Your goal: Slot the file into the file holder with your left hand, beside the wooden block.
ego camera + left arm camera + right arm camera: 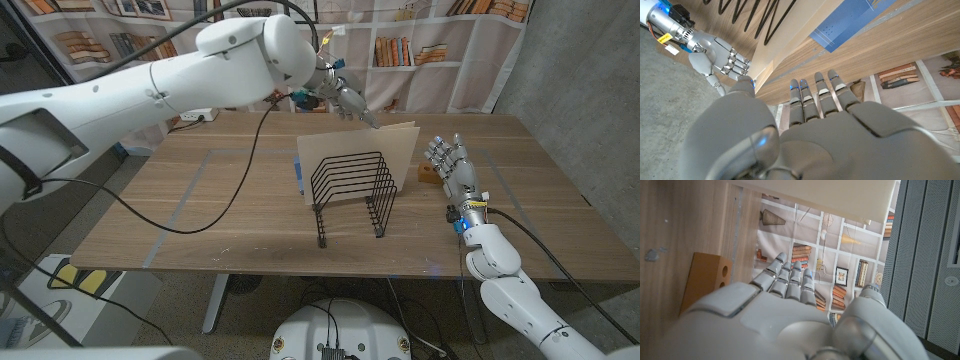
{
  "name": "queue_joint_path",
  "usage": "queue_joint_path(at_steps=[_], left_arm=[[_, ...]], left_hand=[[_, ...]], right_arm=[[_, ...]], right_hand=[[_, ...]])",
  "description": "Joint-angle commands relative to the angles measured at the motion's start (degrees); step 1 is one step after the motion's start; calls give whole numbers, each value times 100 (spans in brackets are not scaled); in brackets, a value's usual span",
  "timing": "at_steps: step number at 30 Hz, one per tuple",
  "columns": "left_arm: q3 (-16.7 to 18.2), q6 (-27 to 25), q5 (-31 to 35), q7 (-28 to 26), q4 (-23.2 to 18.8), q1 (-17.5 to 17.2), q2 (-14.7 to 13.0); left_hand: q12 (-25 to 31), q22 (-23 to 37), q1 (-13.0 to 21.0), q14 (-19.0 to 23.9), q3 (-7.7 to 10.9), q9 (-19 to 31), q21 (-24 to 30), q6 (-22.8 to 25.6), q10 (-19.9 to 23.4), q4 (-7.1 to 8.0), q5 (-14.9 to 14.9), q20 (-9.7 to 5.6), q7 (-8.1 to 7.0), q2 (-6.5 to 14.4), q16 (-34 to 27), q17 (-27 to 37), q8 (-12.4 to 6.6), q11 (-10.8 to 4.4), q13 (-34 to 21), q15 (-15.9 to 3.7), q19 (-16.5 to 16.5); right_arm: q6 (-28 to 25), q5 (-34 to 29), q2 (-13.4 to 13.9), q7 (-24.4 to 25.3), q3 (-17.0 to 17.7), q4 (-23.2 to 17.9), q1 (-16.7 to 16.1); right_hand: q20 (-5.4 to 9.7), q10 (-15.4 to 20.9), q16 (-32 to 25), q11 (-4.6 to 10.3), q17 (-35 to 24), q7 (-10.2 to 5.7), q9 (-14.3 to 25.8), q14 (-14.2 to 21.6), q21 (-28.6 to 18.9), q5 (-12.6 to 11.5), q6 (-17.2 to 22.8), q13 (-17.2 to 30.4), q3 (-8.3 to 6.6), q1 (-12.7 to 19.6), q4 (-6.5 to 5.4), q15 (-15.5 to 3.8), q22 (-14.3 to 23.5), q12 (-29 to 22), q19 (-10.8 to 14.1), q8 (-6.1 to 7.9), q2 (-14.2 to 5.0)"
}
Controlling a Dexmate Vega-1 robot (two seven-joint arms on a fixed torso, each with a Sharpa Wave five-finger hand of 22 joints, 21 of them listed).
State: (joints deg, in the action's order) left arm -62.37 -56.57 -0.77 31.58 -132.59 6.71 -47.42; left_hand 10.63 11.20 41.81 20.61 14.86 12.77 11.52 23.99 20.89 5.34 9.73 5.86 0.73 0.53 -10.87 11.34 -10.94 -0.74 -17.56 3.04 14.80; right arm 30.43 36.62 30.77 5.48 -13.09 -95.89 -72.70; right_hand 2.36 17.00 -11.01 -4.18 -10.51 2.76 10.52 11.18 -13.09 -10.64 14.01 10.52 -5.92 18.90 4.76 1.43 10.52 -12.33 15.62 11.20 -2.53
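A beige file (398, 150) stands upright in the back of the black wire file holder (350, 190) at mid-table. My left hand (345, 100) hangs over it with its fingers stretched out straight and the thumb held apart, and the fingertips (373, 122) are clear of the file's top edge. In the left wrist view, the file (795, 45) runs just past the fingers of this hand (815, 125). The wooden block (430, 173) lies right of the file, seen also from the right wrist (702, 280). My right hand (450, 165) stands beside the block, fingers up, holding nothing.
A blue sheet (300, 175) lies behind the holder's left side, also visible in the left wrist view (850, 20). A black cable (245, 175) droops from the left arm over the table (200, 210). A printed bookshelf backdrop hangs behind.
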Motion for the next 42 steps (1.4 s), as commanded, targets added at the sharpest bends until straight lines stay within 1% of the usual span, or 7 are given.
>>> queue_joint_path(at_steps=[1, 8, 13, 18, 24, 35, 42], left_arm=[[2056, 997, -1040, -1138, -156, -2030, -529], [3276, 2186, -1901, -1940, 159, -3384, -573], [3699, 2990, -1959, -2613, 281, -4134, -513], [3974, 3644, -2159, -2960, 534, -4633, -327], [4112, 4444, -2358, -3050, 937, -4955, -83], [4097, 5921, -2387, -3115, 1700, -5412, 404], [4261, 6840, -2701, -2973, 2284, -5743, 652]], left_hand=[[21, -4, -109, -113, -17, 5, -70, -107, -117, 72, 41, 25, -53, 18, 24, 7, 23, -16, 8, -53, -200], [46, -8, -207, -399, -49, -9, -103, -149, -174, 124, 48, 19, -78, 62, 76, -1, -12, -48, 41, -214, -466], [58, -12, -244, -470, -69, -18, -112, -173, -185, 135, 47, -96, -117, 60, 66, -10, -21, -69, 58, -266, -597], [72, -22, -282, -473, -98, -29, -89, -164, -193, 137, 46, -354, -122, 41, 36, -25, -43, -44, 84, -317, -659], [65, -34, -333, -525, -139, -41, -66, -236, -249, 142, 45, -525, -48, 6, 33, -39, -29, 32, 113, -337, -685], [13, -51, -471, -674, -234, -63, -46, -569, -496, 173, 48, -552, -43, -61, 45, -51, 44, 91, 171, -327, -746], [15, -58, -540, -716, -282, -72, -24, -676, -558, 189, 54, -626, -38, -97, 41, -53, 50, 113, 195, -332, -718]], right_arm=[[-128, -117, 25, 44, -83, -70, 143], [-163, -141, 20, 38, -130, -63, 214], [-194, -135, 26, 9, -159, -43, 279], [-233, -101, 53, -48, -175, -18, 341], [-243, 3, 119, -219, -173, 34, 408], [-402, 216, 299, -638, -229, 124, 601], [-423, 75, 324, -579, -255, 79, 701]], right_hand=[[117, 42, 18, -1, -18, -1, 21, 46, 39, -27, 19, 13, -14, 3, 41, -21, 19, 15, 57, -5, -50], [127, 73, 7, 1, -17, -3, 22, 79, 30, -26, 21, 13, -16, 10, 48, -36, 19, 4, 95, -5, -54], [133, 88, 2, -6, -16, -1, 21, 98, 28, -25, 23, 13, -15, 13, 52, -49, 20, -1, 113, -4, -53], [149, 103, 1, 2, -17, -3, 21, 105, 26, -24, 27, 13, -12, 11, 54, -46, 21, -6, 130, -3, -53], [147, 98, 2, 12, -18, -7, 21, 108, 28, -23, 34, 13, -10, 9, 55, -47, 21, -3, 135, 0, -51], [142, 116, 4, 7, -19, -7, 21, 107, 34, -21, 43, 13, -5, 4, 57, -52, 22, -8, 136, 2, -48], [140, 112, 4, 14, -20, -13, 22, 112, 39, -20, 51, 13, -1, 3, 60, -56, 23, -5, 135, 4, -45]])
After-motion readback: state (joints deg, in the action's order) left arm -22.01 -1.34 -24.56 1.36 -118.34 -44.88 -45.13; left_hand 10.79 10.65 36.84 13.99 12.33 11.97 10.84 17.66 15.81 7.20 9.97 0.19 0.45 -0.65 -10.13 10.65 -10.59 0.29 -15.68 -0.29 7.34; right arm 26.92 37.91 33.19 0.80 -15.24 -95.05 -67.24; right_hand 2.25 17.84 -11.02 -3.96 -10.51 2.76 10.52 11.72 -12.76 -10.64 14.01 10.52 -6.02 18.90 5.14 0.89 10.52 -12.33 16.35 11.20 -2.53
